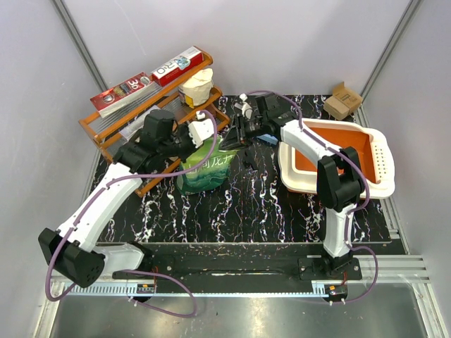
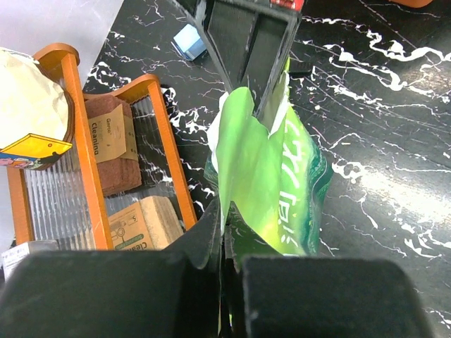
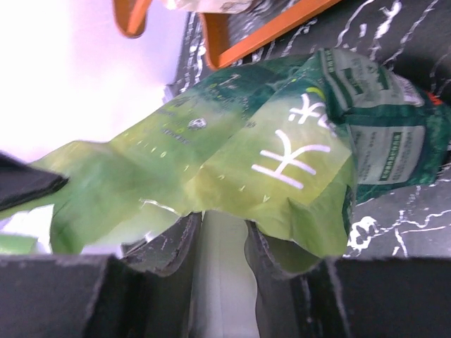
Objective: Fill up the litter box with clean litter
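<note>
The litter box (image 1: 381, 188), white-rimmed and orange inside, lies at the right of the table and looks bare inside. No clean litter shows in any view. A glossy green pouch (image 1: 204, 169) stands mid-table. My left gripper (image 1: 203, 135) is shut on its upper edge, and in the left wrist view the jaws (image 2: 225, 236) pinch the green film (image 2: 275, 176). My right gripper (image 1: 235, 135) is at the pouch's top from the other side. In its wrist view the jaws (image 3: 224, 222) stand apart, with the pouch's edge (image 3: 232, 155) draped across their tips.
An orange wire rack (image 1: 106, 137) stands at the back left, with boxes (image 1: 151, 77) on top and a pale bag (image 1: 196, 88) beside them. Its rails (image 2: 165, 141) run close to my left gripper. A cardboard box (image 1: 342, 101) sits behind the litter box. A small blue object (image 2: 189, 41) lies nearby.
</note>
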